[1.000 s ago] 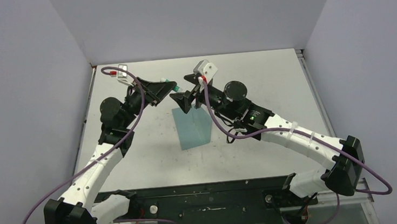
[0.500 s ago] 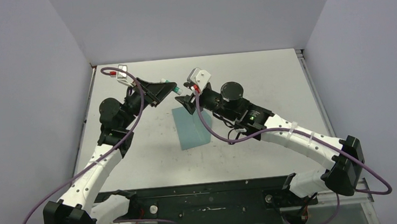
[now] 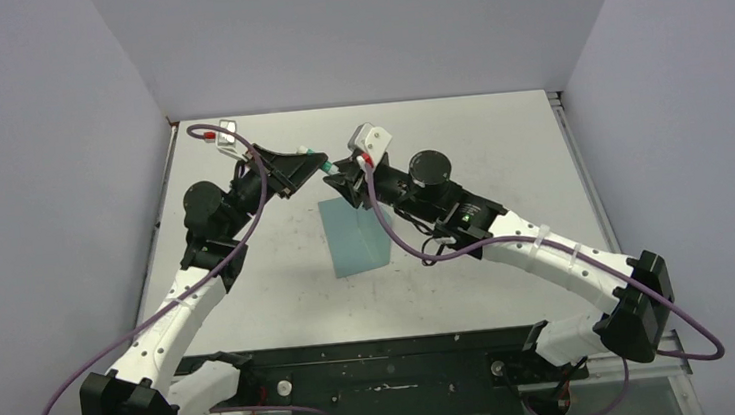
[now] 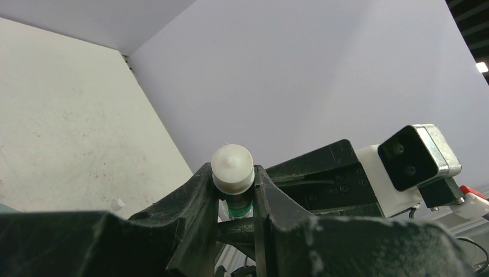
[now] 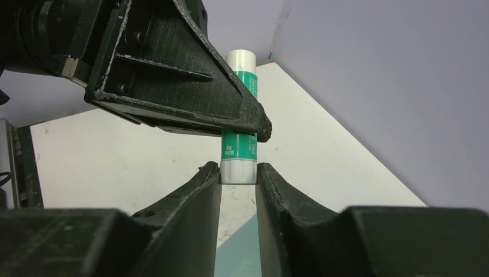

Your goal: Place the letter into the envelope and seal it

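- Pale grey walls close in an off-white, lightly scuffed tabletop [image 3: 498, 136], with both arms reaching to its far middle.
- A flat, muted teal paper envelope [image 3: 356, 237] lies on the tabletop just below the two hands, its far end hidden under the right one.
- The tan letter is not visible in any view. It may already be inside the envelope, but I cannot tell.
- The left hand [image 4: 232, 179] is clenched across the green-labelled body of a small white-and-green plastic glue stick [image 5: 239, 144], holding it in the air above the tabletop.
- The right hand [image 5: 239, 173] grasps the stick's lower white end, with a finger pressed against each side. From the wrist view I cannot say whether that end is the cap or the base.
- The glue stick is probably light, rigid and smooth, so it could turn or slip between the fingers. It should handle best with one hand on the body and the other on an end, pulled straight along its length.
- The envelope is likely thin, limp and feather-light, so it will slide on the smooth tabletop.
- It would be safer to press the envelope flat near an edge than to pinch it, and to lift or fold the flap by its point.
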